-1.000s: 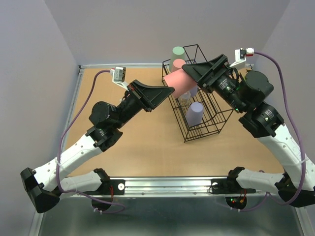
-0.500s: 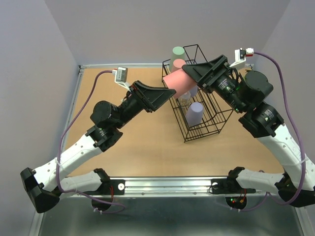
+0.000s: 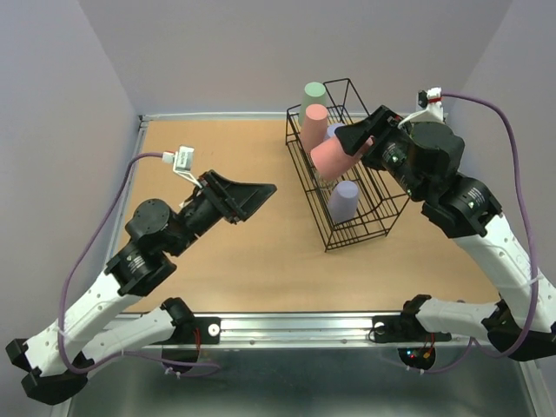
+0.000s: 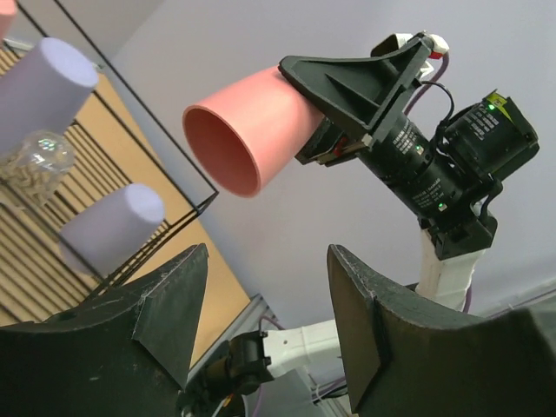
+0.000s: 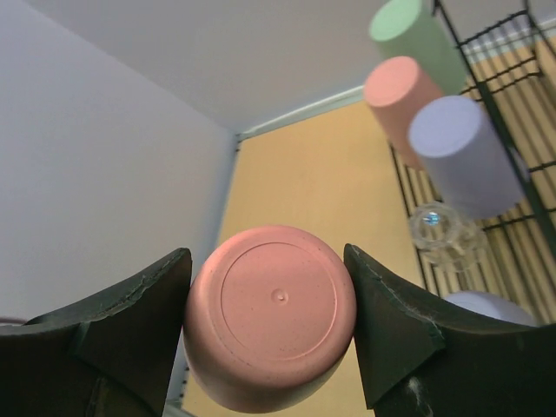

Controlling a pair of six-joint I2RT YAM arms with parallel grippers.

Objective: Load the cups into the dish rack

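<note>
From above, the right gripper (image 3: 354, 139) pinches the held cup (image 3: 333, 156), a salmon one, by its base. The cup hangs tilted over the left side of the rack (image 3: 382, 221), its mouth pointing left. The green cup (image 3: 314, 94) and the salmon cup (image 3: 313, 123) stand at the rack's far left, and the near lavender cup (image 3: 343, 201) sits lower down. The left gripper (image 3: 261, 196) is spread and empty over the table (image 3: 252, 261), left of the rack and apart from the held cup.

The left wrist view looks between its own parted fingers (image 4: 169, 304) into the held cup's (image 4: 243, 130) open mouth. The far lavender cup (image 4: 48, 87) and the clear cup (image 4: 39, 161) are to the left.

In the right wrist view, both fingers (image 5: 130, 321) press the held cup's (image 5: 274, 321) sides, with its bottom facing the camera. The racked cups lie beyond it to the right.
</note>
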